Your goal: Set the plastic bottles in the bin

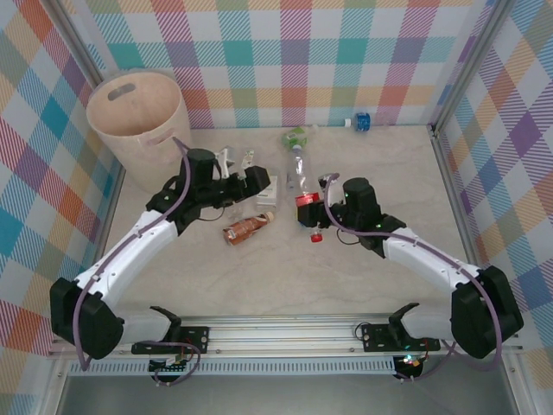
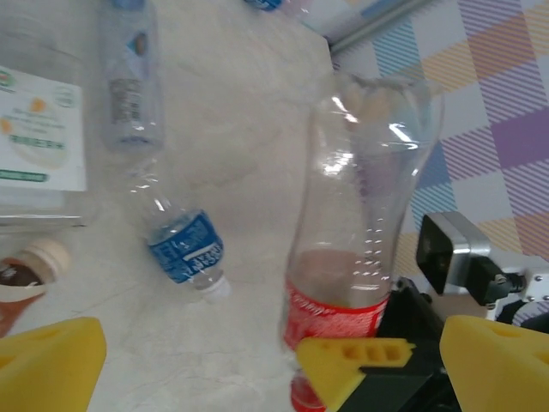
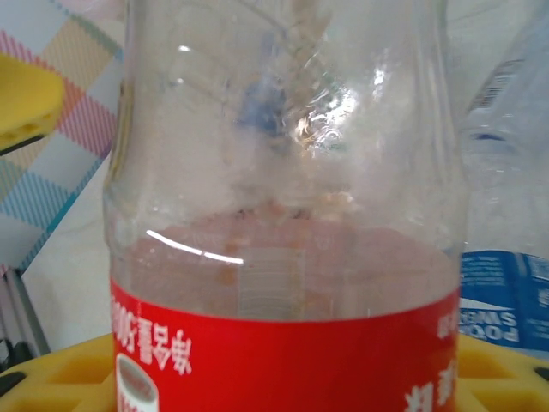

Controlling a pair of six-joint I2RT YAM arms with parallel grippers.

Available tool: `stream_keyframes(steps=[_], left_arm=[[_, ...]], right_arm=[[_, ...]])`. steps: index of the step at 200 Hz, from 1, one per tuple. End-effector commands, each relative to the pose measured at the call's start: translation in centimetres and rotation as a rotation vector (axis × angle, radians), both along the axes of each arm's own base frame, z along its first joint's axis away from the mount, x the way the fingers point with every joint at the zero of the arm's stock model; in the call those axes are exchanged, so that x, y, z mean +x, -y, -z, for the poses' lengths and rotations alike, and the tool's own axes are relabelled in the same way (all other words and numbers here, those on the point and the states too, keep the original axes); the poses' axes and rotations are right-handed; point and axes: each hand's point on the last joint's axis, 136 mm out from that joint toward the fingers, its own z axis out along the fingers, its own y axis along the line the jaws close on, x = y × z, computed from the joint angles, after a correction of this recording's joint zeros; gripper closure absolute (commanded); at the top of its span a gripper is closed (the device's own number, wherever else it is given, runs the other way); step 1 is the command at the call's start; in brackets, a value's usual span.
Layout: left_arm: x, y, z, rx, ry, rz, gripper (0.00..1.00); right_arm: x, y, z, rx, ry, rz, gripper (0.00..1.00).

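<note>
My right gripper (image 1: 308, 210) is shut on a clear bottle with a red label (image 1: 301, 183), its yellow fingers (image 3: 69, 373) at the label band. That red-label bottle (image 3: 283, 215) looms close in the right wrist view. In the left wrist view the same bottle (image 2: 360, 215) is ahead, with a right finger (image 2: 360, 360) against it. My left gripper (image 2: 274, 378) is open and holds nothing; it hovers (image 1: 259, 180) just left of that bottle. A blue-label bottle (image 2: 184, 249) and another clear bottle (image 2: 129, 77) lie on the table. The beige bin (image 1: 138, 117) stands at the back left.
A brown bottle (image 1: 248, 226) lies near the table's middle, a white-label bottle (image 1: 268, 192) beside the left gripper. A green bottle (image 1: 296, 137) and a blue-capped one (image 1: 359, 121) lie by the back wall. Checked walls enclose the marble table (image 1: 389, 173).
</note>
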Motion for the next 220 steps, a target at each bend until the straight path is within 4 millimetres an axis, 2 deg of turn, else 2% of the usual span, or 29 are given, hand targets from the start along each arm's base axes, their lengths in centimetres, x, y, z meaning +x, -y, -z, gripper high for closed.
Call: stream_keyframes(steps=[1,40,51,54,64,77,97,116,120,132,158,167,180,192,220], left_arm=[[0.5,1.9,-2.2,-0.033,0.064,0.025,0.00],[1.8,3.2,-1.7,-0.001,0.068,0.025,0.00],[2.4,2.7,-1.1,0.060,0.068,-0.029,0.02],[2.4,2.4,-0.3,0.095,0.044,-0.047,0.03],[3.0,1.8,0.6,0.143,0.026,-0.091,0.06],[3.5,1.9,0.9,0.145,0.020,-0.105,0.07],[4.0,2.7,1.2,0.109,0.007,-0.098,0.17],[4.0,2.8,1.7,0.098,-0.012,-0.100,0.31],[4.2,3.1,1.1,0.078,0.012,-0.099,0.34],[4.2,3.1,0.9,0.074,0.019,-0.097,0.40],[4.5,2.3,0.7,0.101,0.032,-0.134,0.46],[4.6,2.1,0.5,0.101,0.038,-0.142,0.46],[4.8,1.9,0.2,0.103,0.047,-0.152,0.46],[4.7,1.2,0.9,0.135,0.024,-0.166,0.46],[5.1,0.3,0.6,0.154,0.031,-0.196,0.47]], right_arm=[[-0.1,-2.1,-2.5,0.038,0.093,-0.088,0.61],[-1.0,-4.3,-3.0,0.046,0.083,-0.167,0.60],[-1.3,-4.8,-3.2,0.049,0.086,-0.183,0.60],[-1.3,-4.9,-3.3,0.051,0.088,-0.189,0.60],[-1.5,-5.3,-3.6,0.056,0.090,-0.202,0.60],[-1.9,-5.8,-3.9,0.061,0.096,-0.227,0.60],[-2.3,-6.2,-4.1,0.058,0.106,-0.248,0.60],[-2.1,-6.0,-3.9,0.045,0.103,-0.233,0.59],[-2.1,-6.0,-3.9,0.044,0.102,-0.229,0.58],[-2.1,-5.9,-3.9,0.047,0.101,-0.223,0.52],[-2.3,-5.7,-3.8,0.031,0.100,-0.231,0.24],[-2.5,-5.6,-3.6,0.016,0.097,-0.240,0.18],[-2.6,-5.4,-3.4,-0.002,0.101,-0.243,0.14],[-2.8,-5.2,-3.4,-0.017,0.112,-0.245,0.12],[-3.2,-4.4,-4.4,-0.032,0.158,-0.241,0.04]])
